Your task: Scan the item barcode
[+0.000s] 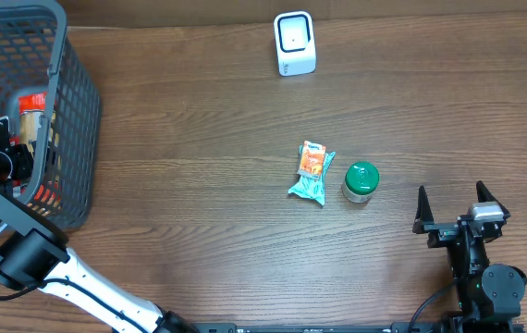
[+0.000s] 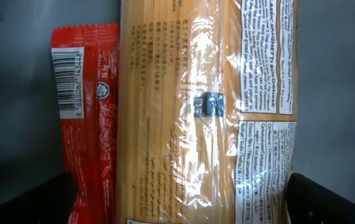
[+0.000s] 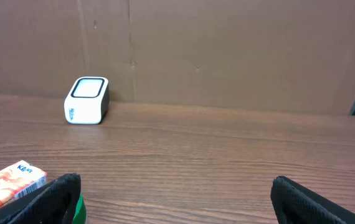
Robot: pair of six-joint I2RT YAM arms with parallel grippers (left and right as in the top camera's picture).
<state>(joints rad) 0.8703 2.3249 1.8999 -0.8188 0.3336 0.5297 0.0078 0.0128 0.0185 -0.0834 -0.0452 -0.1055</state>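
While the left gripper (image 2: 184, 200) hangs jaws spread in the plastic basket (image 1: 77, 120), a spaghetti pack (image 2: 177, 93) lies beneath it, red sachet (image 2: 87, 124) leftward. Right gripper (image 3: 176, 199) wide, empty; barcode scanner (image 3: 86, 101) ahead-left.

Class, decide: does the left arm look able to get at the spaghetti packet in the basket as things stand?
Probably yes: the left pincer hangs open right over the spaghetti packet, nothing covering it; a red sachet lies alongside.

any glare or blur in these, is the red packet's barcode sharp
Left wrist: glare streaks the clear spaghetti pack; the red packet barcode reads sharp. Right wrist: even light, scanner crisp, near fingers soft. Overhead: evenly lit, no glare.
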